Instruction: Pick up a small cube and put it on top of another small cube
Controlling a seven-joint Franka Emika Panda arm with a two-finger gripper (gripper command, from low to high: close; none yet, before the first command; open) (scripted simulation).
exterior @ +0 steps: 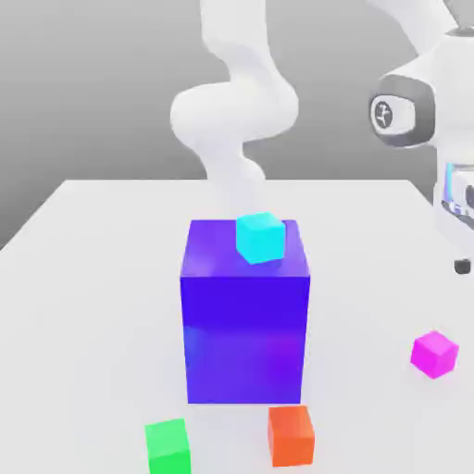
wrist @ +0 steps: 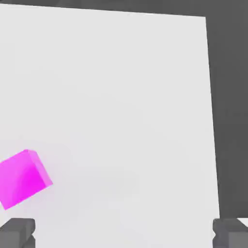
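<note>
Green cube (exterior: 168, 445) is sitting at the front of the white table (exterior: 83, 278), beside the orange cube (exterior: 291, 434). Gripper (wrist: 124, 235) is hanging released above the table, magenta cube (wrist: 23, 178) lying near one finger (wrist: 19, 231).

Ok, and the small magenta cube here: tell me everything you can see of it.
The magenta cube is a small, plain, evenly coloured block with a smooth matte look, far smaller than the big blue-purple cube. It sits flat on the white table, at the exterior view's right, apart from every other block and turned slightly askew to the table's edges. Nothing touches it but the table. In the hand view it lies off to one side of the open gripper, not between the fingertips.
</note>
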